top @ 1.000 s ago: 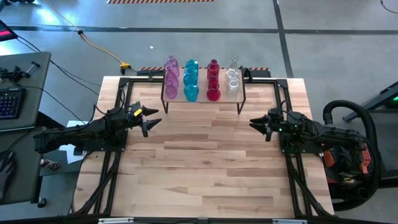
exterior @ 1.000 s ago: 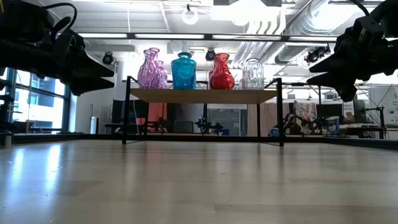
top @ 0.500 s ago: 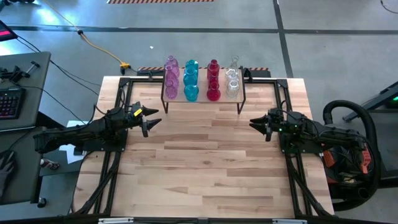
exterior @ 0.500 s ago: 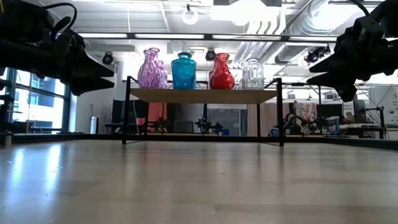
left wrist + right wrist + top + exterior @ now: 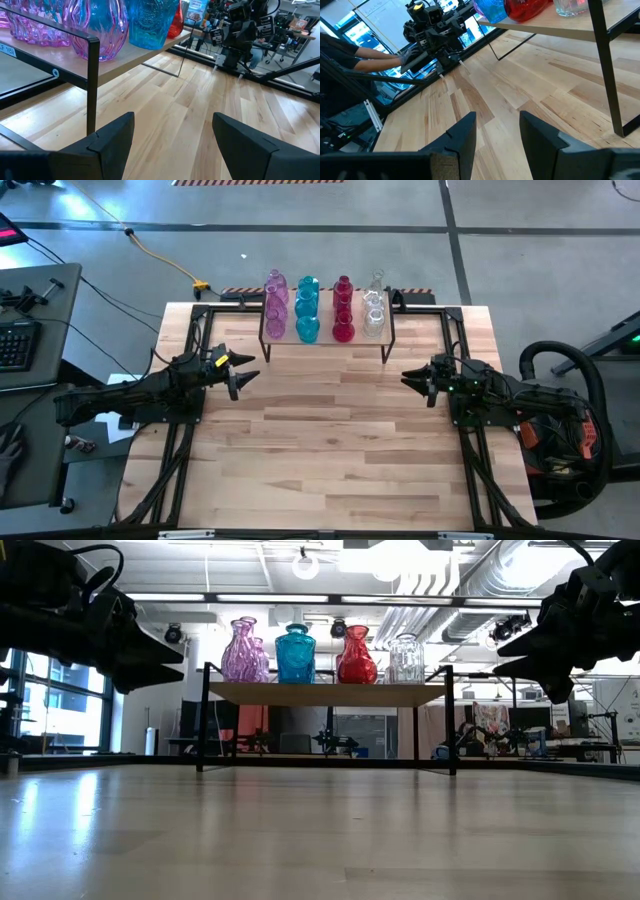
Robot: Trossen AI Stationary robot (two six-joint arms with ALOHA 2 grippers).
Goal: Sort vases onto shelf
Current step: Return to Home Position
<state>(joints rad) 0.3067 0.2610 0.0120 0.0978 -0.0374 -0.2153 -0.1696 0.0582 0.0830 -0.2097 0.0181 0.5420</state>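
The shelf (image 5: pixel 326 338), a small raised platform with a light wood top on black wire legs, stands at the table's far middle. On its top rest the vases by their bases, in rows by colour: pink (image 5: pixel 275 305), teal (image 5: pixel 307 308), red (image 5: pixel 343 310) and clear (image 5: pixel 373 305). The low view shows them side by side, pink (image 5: pixel 240 652) to clear (image 5: pixel 405 658). My left gripper (image 5: pixel 240 373) hovers open at the table's left, near the shelf's left end. My right gripper (image 5: pixel 412 383) hovers open at the table's right. Both hold nothing.
Bare wooden tabletop (image 5: pixel 330 450) stretches from the shelf to the near edge, between the two arms. Black frame rails (image 5: pixel 185 440) run along the table's left and right sides. A person's hand (image 5: pixel 412 52) shows beyond the table in the right wrist view.
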